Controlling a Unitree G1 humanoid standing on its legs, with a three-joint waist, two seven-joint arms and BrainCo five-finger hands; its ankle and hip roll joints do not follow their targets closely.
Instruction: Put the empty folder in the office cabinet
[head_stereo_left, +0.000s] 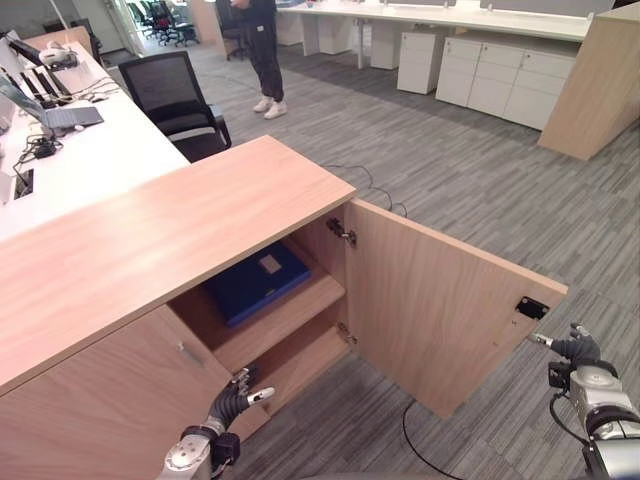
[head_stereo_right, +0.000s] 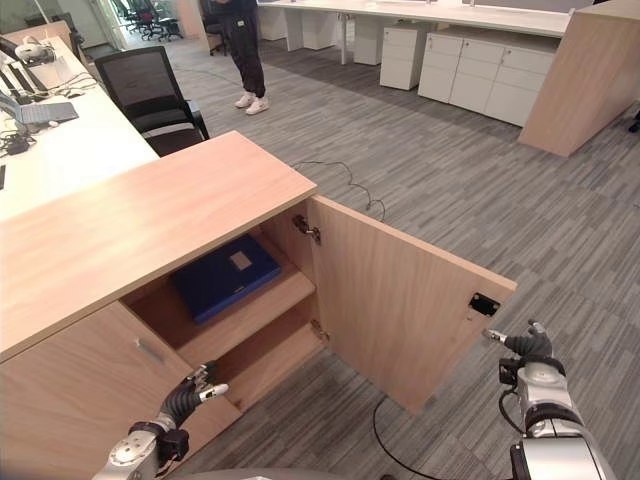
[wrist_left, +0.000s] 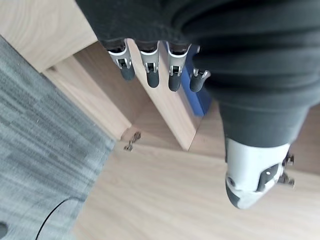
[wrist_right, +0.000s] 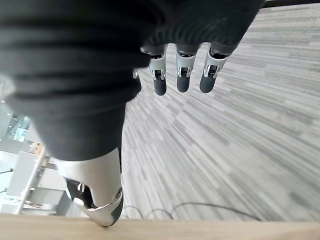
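Note:
A blue folder (head_stereo_left: 255, 283) lies flat on the upper shelf inside the wooden cabinet (head_stereo_left: 150, 240). The cabinet's right door (head_stereo_left: 430, 300) stands wide open. My left hand (head_stereo_left: 232, 400) hangs low in front of the shut left door, below the shelf, fingers relaxed and empty. In the left wrist view its fingers (wrist_left: 150, 70) point toward the shelf edge, and a strip of the blue folder (wrist_left: 196, 97) shows past them. My right hand (head_stereo_left: 578, 350) is beside the outer edge of the open door, apart from it, fingers (wrist_right: 181, 75) straight over the carpet and holding nothing.
A person (head_stereo_left: 262, 50) stands at the back near a black office chair (head_stereo_left: 175, 95). A white desk (head_stereo_left: 90, 155) with a laptop runs behind the cabinet at the left. White drawer units (head_stereo_left: 500, 75) line the far wall. Grey carpet (head_stereo_left: 480, 190) lies open to the right.

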